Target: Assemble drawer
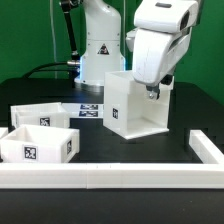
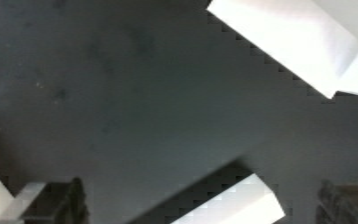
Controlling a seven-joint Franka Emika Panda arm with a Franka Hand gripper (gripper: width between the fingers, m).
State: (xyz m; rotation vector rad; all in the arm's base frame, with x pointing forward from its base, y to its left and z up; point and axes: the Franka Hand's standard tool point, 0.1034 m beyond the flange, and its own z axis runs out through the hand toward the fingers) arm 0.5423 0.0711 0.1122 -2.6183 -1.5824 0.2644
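The drawer's cube-like white housing (image 1: 130,105) stands upright at the table's middle, its open side toward the exterior view's front. Two open-topped white trays lie at the exterior view's left: the nearer tray (image 1: 40,143) shows a square tag and the farther tray (image 1: 42,116) is behind it. My gripper (image 1: 152,92) hangs at the housing's upper right edge. In the wrist view the gripper (image 2: 197,205) is open, with its dark fingers (image 2: 51,200) wide apart. The end of the white rail lies between them, touching neither.
A long low white rail (image 1: 110,177) runs along the front and up the exterior view's right side (image 1: 205,148). The marker board (image 1: 90,109) lies behind the trays. The arm's base (image 1: 100,45) stands at the back. A white part (image 2: 309,45) shows on the dark table in the wrist view.
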